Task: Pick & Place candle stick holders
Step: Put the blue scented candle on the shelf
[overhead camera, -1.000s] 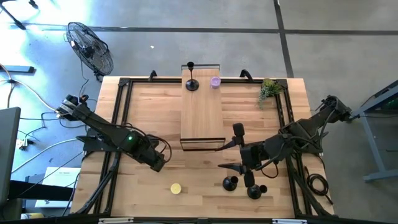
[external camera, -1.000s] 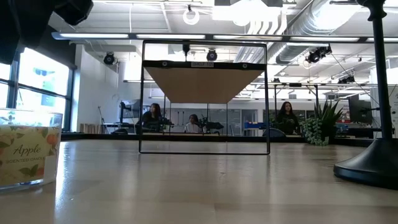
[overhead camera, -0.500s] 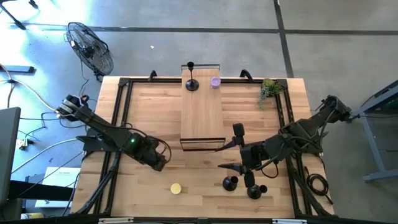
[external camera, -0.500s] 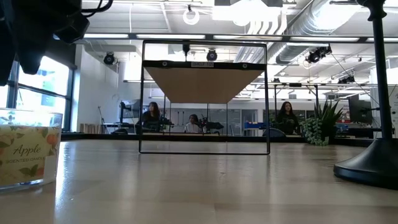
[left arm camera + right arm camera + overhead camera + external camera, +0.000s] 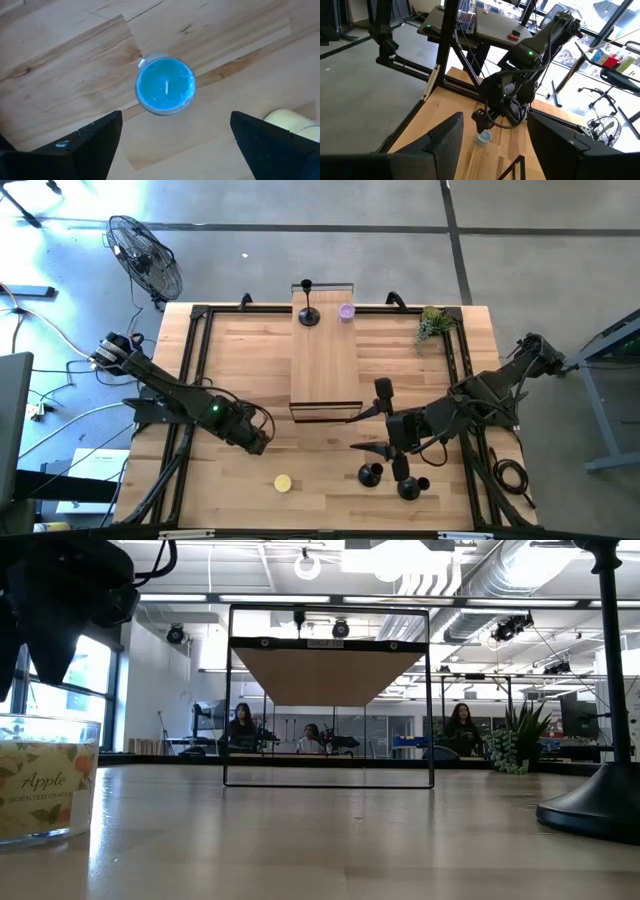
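Hovering left gripper: it hangs over the left front part of the wooden table, fingers spread wide apart, nothing between them and touching nothing.
Below the left gripper: a small glass candle sits on the wood under the gap between the fingers; it looks blue in the left wrist view, with a thin wick line at its centre. The right wrist view shows the same little jar on the table just beneath the left arm's tip.
Beside that: a pale yellow round candle lies on the table nearer the front edge; its rim shows at the border of the left wrist view.
Right gripper: raised over the right front part of the table, fingers standing well apart, empty, pointing across the table toward the left arm.
Candle stick holders, front right: two black ones and stand on the table just below the right gripper in the high view, close to each other.
Candle stick holder, far end: one stands upright on the raised wooden shelf, beside a small purple candle.
Low view: a glass jar labelled Apple at the left, a black holder base and stem at the right.
Back right corner: a small green plant.
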You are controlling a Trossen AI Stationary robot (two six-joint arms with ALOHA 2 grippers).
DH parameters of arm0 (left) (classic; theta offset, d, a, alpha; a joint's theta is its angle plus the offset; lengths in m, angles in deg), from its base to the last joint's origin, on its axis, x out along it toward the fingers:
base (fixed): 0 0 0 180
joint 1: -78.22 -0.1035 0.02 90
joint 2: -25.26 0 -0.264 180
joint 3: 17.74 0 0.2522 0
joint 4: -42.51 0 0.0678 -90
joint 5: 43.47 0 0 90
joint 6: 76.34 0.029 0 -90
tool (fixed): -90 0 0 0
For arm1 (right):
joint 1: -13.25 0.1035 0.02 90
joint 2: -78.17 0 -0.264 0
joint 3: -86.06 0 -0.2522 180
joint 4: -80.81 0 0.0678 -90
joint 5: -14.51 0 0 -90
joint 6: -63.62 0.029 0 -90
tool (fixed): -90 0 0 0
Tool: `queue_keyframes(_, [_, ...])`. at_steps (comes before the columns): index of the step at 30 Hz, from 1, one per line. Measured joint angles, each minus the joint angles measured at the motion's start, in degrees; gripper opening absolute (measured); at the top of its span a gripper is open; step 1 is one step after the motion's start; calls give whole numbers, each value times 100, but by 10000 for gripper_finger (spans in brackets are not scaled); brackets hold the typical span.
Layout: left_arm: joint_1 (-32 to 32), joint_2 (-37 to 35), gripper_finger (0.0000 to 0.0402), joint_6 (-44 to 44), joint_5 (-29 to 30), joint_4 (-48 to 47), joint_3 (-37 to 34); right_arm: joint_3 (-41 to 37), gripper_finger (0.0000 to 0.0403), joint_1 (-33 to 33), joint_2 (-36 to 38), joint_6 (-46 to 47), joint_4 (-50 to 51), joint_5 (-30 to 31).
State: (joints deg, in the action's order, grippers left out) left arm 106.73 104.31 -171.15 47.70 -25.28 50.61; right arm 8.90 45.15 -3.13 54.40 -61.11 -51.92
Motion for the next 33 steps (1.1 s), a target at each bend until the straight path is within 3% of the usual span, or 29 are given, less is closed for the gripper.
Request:
queue_keyframes(21, [-48,553,365,63,74,222,0,0,216,-2,2,-4,37,2])
queue_keyframes(33, [-340,591,365,357,-292,268,1,0,216,-2,2,7,35,-13])
